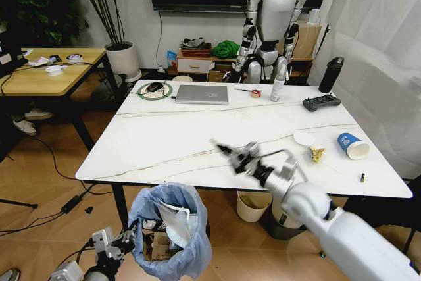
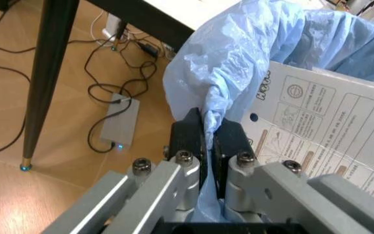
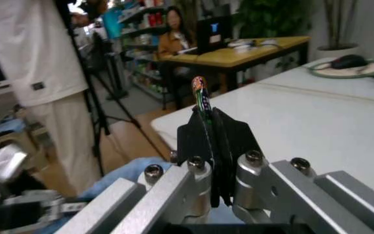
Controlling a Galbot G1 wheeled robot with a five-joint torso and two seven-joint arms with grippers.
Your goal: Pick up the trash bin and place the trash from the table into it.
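Below, left gripper [image 2: 208,134] pinches trash bin [image 1: 170,231] liner — right gripper [image 3: 211,127] clamps wrapper [image 3: 200,93].

Right gripper [image 3: 211,127] — wrapper [image 3: 200,93] pinched

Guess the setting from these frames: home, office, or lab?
Probably a robotics lab or test room dressed as an office. A humanoid robot hangs behind the white table, which carries a laptop and a handheld controller; a wooden desk stands nearby, and cables trail over the wood floor.
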